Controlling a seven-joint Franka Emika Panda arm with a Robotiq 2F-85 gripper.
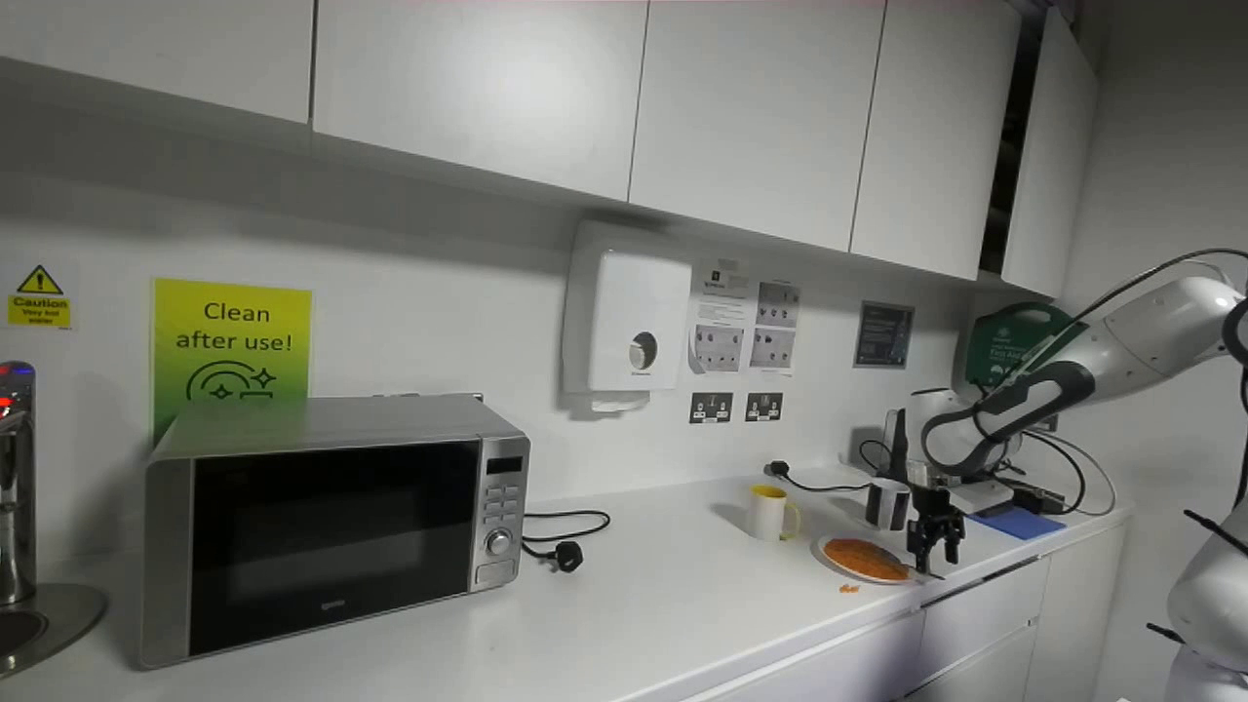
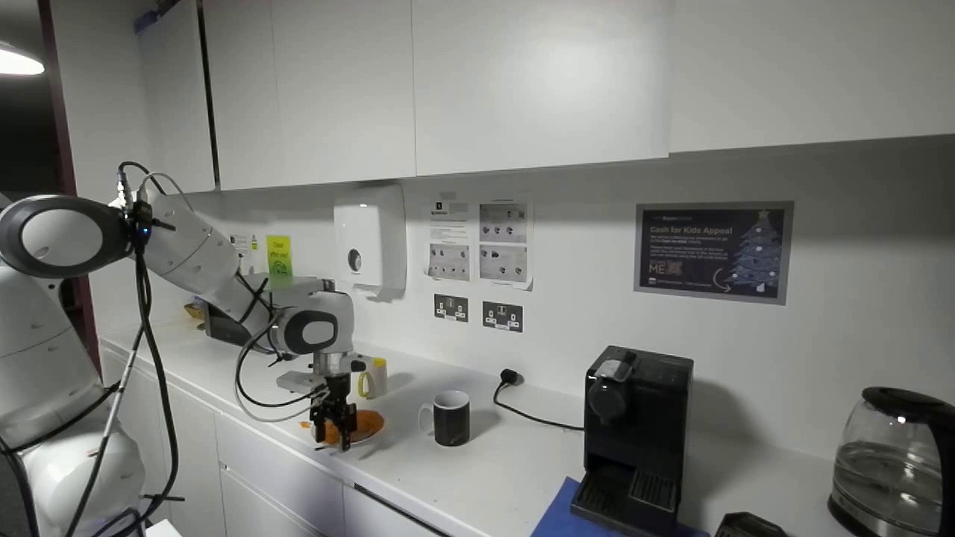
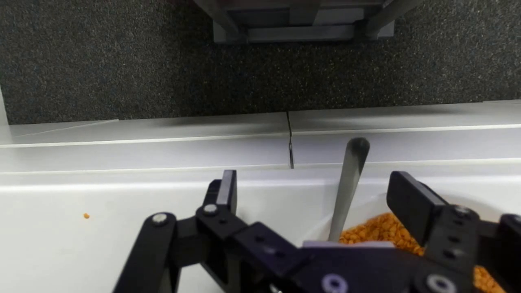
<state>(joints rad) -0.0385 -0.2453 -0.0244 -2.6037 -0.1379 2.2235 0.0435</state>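
Observation:
My gripper (image 3: 313, 179) stands open, its fingers wide apart. Between them in the wrist view runs a metal utensil handle (image 3: 348, 187), nearer the right-hand finger, with a visible gap on both sides. The handle sticks out past the counter's front edge; its far end is hidden behind the gripper body. Orange lentils (image 1: 863, 559) lie on a white plate (image 1: 889, 582) beside the gripper in both exterior views. In the wrist view, part of the lentils shows behind the right-hand finger. A few spilled lentils (image 1: 849, 589) dot the counter near the plate.
A yellow-lined mug (image 1: 767, 514) and a black-and-white mug (image 2: 451, 421) stand behind the plate. Along the counter are a microwave (image 1: 331, 546), a black coffee machine (image 2: 634, 432) on a blue mat, and a glass kettle (image 2: 888, 477). Wall cabinets (image 1: 751, 117) hang above.

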